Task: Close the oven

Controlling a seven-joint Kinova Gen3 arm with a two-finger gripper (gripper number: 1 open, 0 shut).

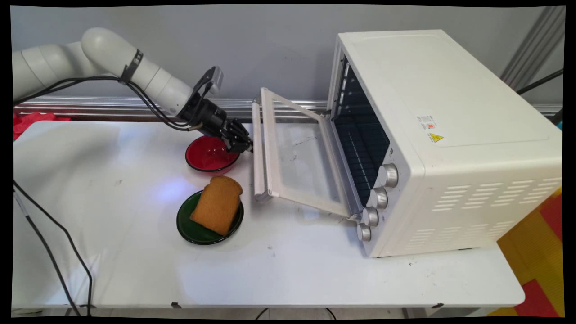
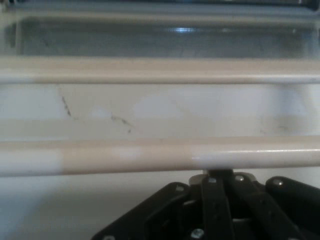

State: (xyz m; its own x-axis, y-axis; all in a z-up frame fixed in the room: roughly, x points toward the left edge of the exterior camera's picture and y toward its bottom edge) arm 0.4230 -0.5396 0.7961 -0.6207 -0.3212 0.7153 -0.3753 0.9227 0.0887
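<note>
My black gripper (image 1: 246, 146) hangs just above the table at the left edge of the white toaster oven's (image 1: 454, 135) half-lowered door (image 1: 299, 157). Its tip is against the door's cream handle bar (image 1: 258, 148). In the hand view the handle bar (image 2: 160, 155) runs across the picture right above the gripper (image 2: 220, 176). The fingers are drawn together, shut, with nothing between them. A red bowl (image 1: 204, 157) sits directly under the hand. A slice of brown toast (image 1: 218, 204) lies on a dark green plate (image 1: 191, 229) in front of the bowl.
The oven stands on the right half of the white table (image 1: 112, 252), its dark cavity (image 1: 364, 148) open and several silver knobs (image 1: 379, 197) at its front corner. Black cables (image 1: 49, 252) trail over the table's left side. A metal rail (image 1: 90, 105) runs along the wall.
</note>
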